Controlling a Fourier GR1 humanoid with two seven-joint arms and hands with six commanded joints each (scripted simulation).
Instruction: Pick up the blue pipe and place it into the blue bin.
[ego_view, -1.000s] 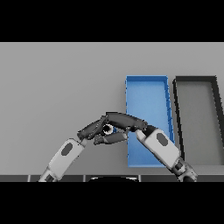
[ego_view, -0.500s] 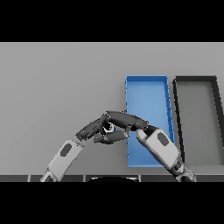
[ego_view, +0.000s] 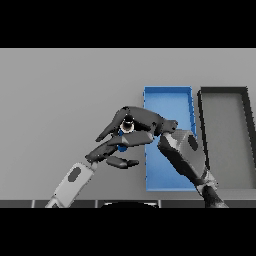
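Legible text, labels, brands, numbers, signs: none. The blue bin (ego_view: 168, 95), the dark bin (ego_view: 223, 92) beside it at the frame's right, the grey table (ego_view: 65, 90) and the arm casings carry no readable marking.

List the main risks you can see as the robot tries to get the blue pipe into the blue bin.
1. The right hand curls over the blue pipe, mostly hiding it; the hold may be shallow, so the pipe could slip.
2. The left hand sits right against it, so the hands might collide when lifting.
3. The pipe lies just outside the blue bin; a low carry could catch its near wall.
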